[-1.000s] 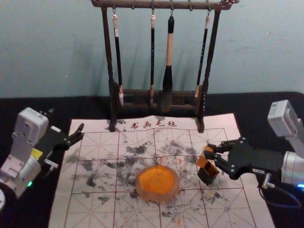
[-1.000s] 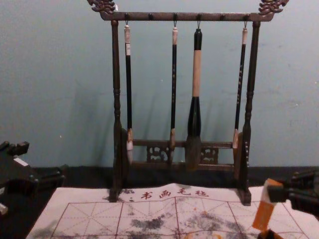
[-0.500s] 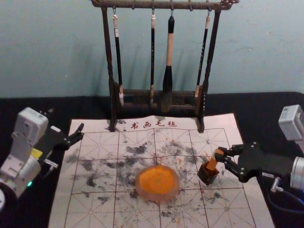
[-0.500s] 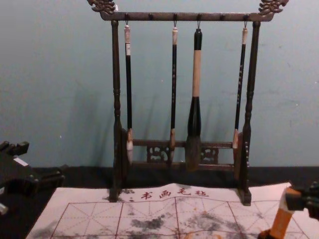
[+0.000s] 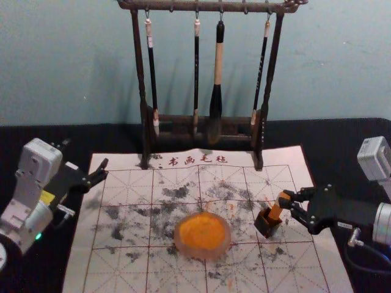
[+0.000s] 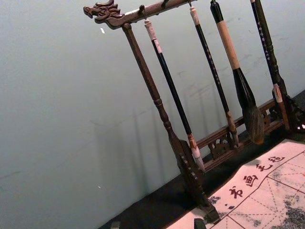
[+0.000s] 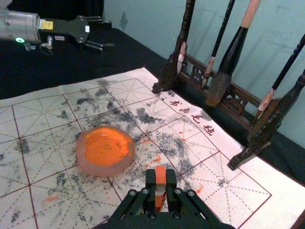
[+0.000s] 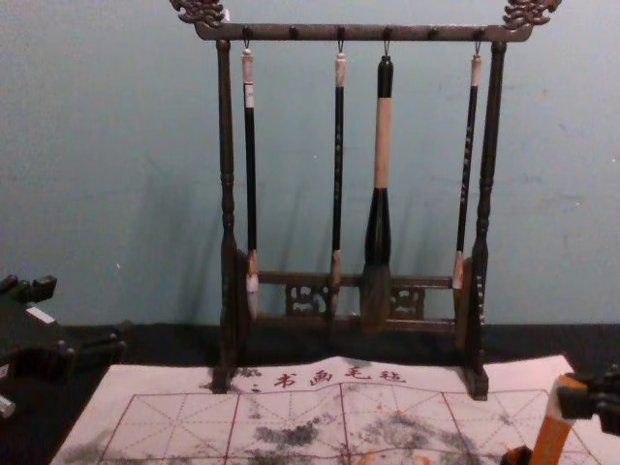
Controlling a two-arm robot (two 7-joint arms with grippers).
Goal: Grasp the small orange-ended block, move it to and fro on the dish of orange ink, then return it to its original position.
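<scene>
My right gripper [image 5: 286,202] is at the mat's right side, its fingers closed around the upper part of the orange-ended block [image 5: 275,212]. The block leans, and its lower end is at the opening of a small dark box [image 5: 266,225]; how deep it sits is hidden. In the right wrist view, the gripper [image 7: 161,180] pinches the block [image 7: 160,173], whose pale middle shows between orange ends. The dish of orange ink [image 5: 202,235] rests left of the box. Parked beyond the mat's left edge is my left gripper [image 5: 87,160], open; its wrist view shows the gripper [image 6: 157,224] with fingertips apart.
Behind the dish, a dark wooden rack [image 5: 263,116] holds several hanging brushes [image 5: 217,91] at the mat's far edge. The ink-stained paper mat [image 5: 122,268] lies under dish and box, on a black-covered table [image 5: 36,268].
My right gripper has shifted right and lower with the block. The block's tilt has changed, and its lower end has come to the dark box's opening. My left arm stayed still.
</scene>
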